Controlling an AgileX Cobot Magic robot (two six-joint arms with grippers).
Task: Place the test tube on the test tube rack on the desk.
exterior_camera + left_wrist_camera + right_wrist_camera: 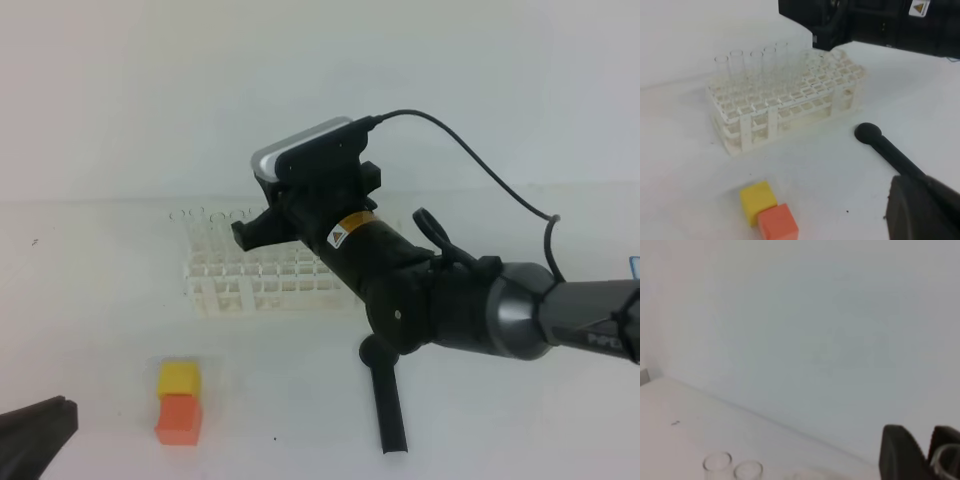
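Observation:
The white test tube rack (pixel 262 278) stands on the desk (pixel 90 300) left of centre, with several clear tubes (pixel 736 65) upright in its back row. My right gripper (pixel 246 232) reaches across and hovers over the rack's back right part. In the right wrist view its dark fingers (pixel 900 457) sit shut on the rim of a clear test tube (pixel 946 460), and two other tube rims (pixel 717 461) show below. My left gripper (pixel 35 432) rests shut and holds nothing at the front left corner, far from the rack.
A yellow cube (pixel 180 378) touches an orange cube (pixel 180 420) in front of the rack. A black round-headed stick (pixel 386 398) lies on the desk right of the cubes, under the right arm. A white wall rises behind the rack.

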